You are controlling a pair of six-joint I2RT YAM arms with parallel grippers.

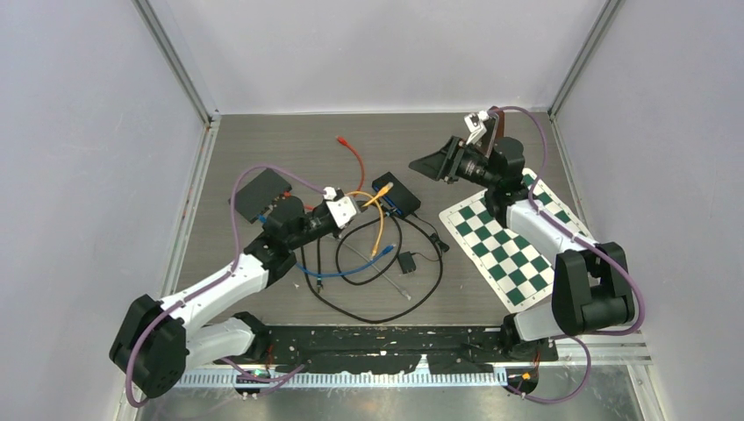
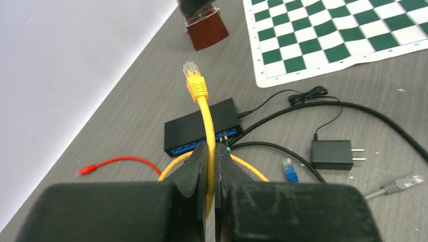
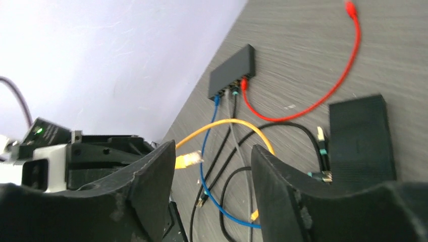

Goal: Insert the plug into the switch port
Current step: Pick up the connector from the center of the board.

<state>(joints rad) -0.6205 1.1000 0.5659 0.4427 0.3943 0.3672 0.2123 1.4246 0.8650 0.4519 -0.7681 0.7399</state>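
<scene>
Surroundings: a black switch [image 2: 202,126] lay on the table [image 1: 263,140], with a second black box [image 1: 261,193] well to its left. A red cable [image 2: 116,162], blue plug [image 2: 288,170], grey plug [image 2: 404,182] and power adapter [image 2: 330,154] lay loose around it. A checkered mat [image 1: 504,241] lay to the right.
In the way: dark leads' plugs lay loose just outside the switch's port row, and black leads looped just in front.
Plug: the yellow plug [image 2: 194,83] was in the air past the left fingertips, in no port.
Left gripper [image 2: 212,151]: pressed together, pinching the yellow cable [image 2: 204,116] behind the plug.
Right gripper [image 3: 213,151]: spread, holding nothing, raised near the switch.
</scene>
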